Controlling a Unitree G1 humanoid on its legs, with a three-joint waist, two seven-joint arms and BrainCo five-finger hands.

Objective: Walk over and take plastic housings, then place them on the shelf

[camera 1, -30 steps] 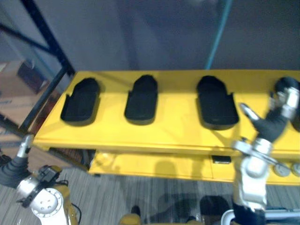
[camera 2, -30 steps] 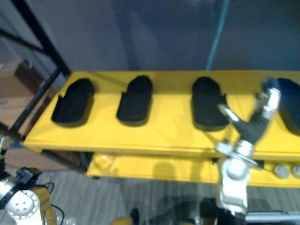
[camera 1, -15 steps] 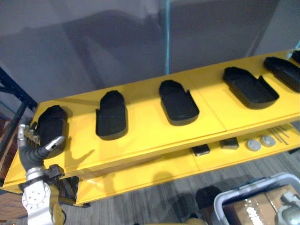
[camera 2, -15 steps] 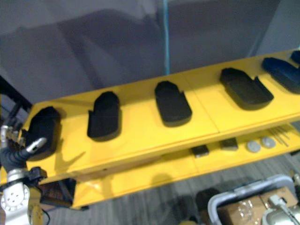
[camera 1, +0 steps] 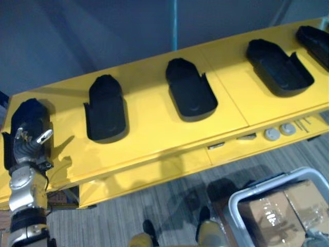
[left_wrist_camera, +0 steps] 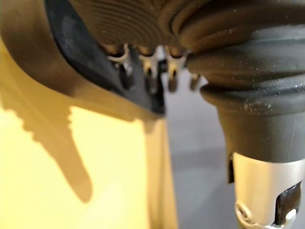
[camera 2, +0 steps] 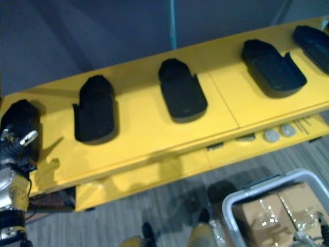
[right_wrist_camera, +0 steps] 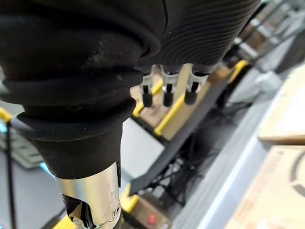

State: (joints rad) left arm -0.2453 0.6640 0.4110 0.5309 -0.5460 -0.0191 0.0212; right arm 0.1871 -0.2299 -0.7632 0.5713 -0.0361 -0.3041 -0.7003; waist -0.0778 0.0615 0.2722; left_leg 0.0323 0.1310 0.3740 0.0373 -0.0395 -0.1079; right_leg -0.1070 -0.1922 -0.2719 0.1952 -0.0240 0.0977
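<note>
A long yellow shelf [camera 1: 149,128] carries black plastic housings [camera 1: 190,90] in a row, with bare gaps between them and a free margin along its front edge. The print on the cartons [camera 1: 272,211] below is unreadable. The left hand [camera 1: 26,146] lies on the leftmost housing [camera 1: 30,114]; it does not grip. The right hand [right_wrist_camera: 167,90] has its fingers hanging loose and empty.

Both head eyes look steeply down from well above the yellow shelf [camera 1: 154,123] and share its row of black housings [camera 1: 190,90], with the left hand [camera 1: 26,146] at the row's end. The left wrist camera sits very close behind that hand's fingers [left_wrist_camera: 148,78], facing the leftmost housing [left_wrist_camera: 81,55] just past their tips. The right wrist camera looks past the right hand [right_wrist_camera: 165,90] at a cardboard box [right_wrist_camera: 286,191] well beyond its fingers.
</note>
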